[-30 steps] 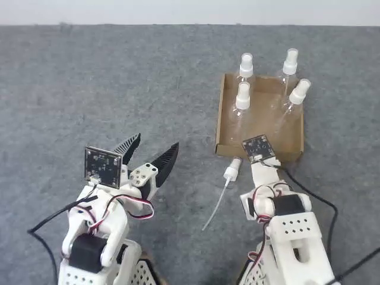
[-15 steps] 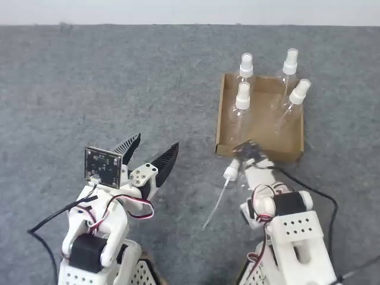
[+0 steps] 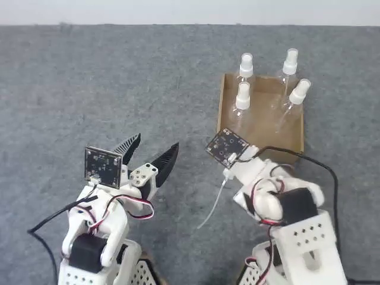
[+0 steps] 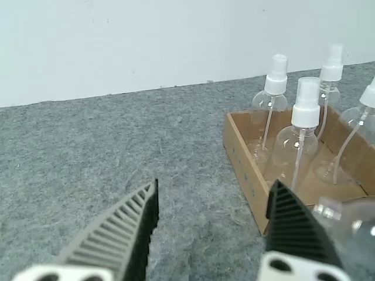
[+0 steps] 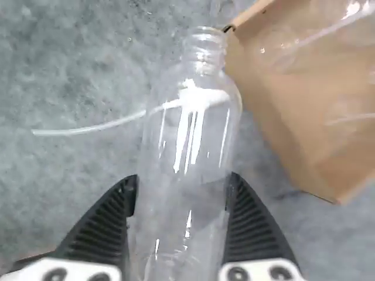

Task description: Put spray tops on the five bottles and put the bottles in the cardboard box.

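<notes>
Right gripper point(image 5: 183, 181) clenching on uncapped bottle point(image 5: 188, 132), neck pointing at box point(image 4: 243, 158) corner; spray top point(image 3: 212, 202) lying crosswise beneath, lower centre; left gripper point(image 4: 215, 186) gaping, lower left.

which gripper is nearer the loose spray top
Right. The right gripper, holding the capless bottle, is right at the spray top; the left gripper is open, farther off.

I read the uncapped bottle point(image 5: 190, 134) clamped in my right tool point(image 5: 183, 181). The spray top point(image 5: 94, 125) lies on the worktop point(image 3: 89, 71) under the bottle's neck, ahead of that tool. The cardboard box point(image 3: 220, 113) sits ahead-right, four capped bottles point(image 3: 243, 98) inside. My left tool point(image 3: 155, 142) stands well left.
</notes>
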Robot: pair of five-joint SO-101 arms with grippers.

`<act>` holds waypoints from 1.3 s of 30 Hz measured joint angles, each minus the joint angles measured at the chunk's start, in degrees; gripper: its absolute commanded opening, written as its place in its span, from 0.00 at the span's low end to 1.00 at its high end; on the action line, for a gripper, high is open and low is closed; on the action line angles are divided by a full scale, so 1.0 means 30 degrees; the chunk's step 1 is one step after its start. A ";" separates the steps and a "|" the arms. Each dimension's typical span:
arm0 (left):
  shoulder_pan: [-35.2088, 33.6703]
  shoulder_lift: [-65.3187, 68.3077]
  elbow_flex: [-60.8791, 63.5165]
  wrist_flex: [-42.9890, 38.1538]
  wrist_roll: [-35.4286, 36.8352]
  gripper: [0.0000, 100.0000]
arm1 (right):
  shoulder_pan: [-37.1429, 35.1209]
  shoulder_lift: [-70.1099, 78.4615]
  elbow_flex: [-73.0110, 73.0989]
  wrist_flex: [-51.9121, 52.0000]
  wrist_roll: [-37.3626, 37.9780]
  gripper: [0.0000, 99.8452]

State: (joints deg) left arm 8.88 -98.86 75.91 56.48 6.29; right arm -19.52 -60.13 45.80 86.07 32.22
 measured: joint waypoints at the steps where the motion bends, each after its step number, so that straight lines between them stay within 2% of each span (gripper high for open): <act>1: 0.0029 0.0000 0.0000 0.0000 0.0000 0.27 | 0.0791 0.0000 -0.0586 0.0147 0.0088 0.01; 3: 0.0029 0.0879 -0.0234 0.0000 0.0000 0.27 | 0.2960 0.0000 -0.1700 0.0557 0.0615 0.01; 6: 0.0410 0.3077 -0.0938 0.0000 -0.0586 0.27 | 0.7238 0.0000 -0.2901 0.1114 0.2784 0.01; 11: 0.3253 0.8410 -0.3077 0.0000 -0.1582 0.25 | 1.4828 0.0117 -0.3223 -0.0733 0.5392 0.01; 15: 0.5744 1.2396 -0.4484 0.0000 -0.2022 0.25 | 1.8549 0.3370 -0.3223 -0.3429 0.6388 0.01; 19: 0.7238 1.6117 -0.4894 -0.0059 -0.2081 0.25 | 1.9897 0.7824 -0.3223 -0.6388 0.6505 0.01; 25: 0.7971 2.0337 -0.4923 -0.2051 -0.2081 0.25 | 2.0249 1.3832 -0.3223 -0.9846 0.6505 0.01; 39: 0.7941 2.5905 -0.4923 -0.5363 -0.1670 0.25 | 2.0249 1.8198 -0.3223 -1.1868 0.6623 0.01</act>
State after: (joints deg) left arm 32.70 -21.14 61.14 40.40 1.27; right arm 41.23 -5.54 36.13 50.46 52.09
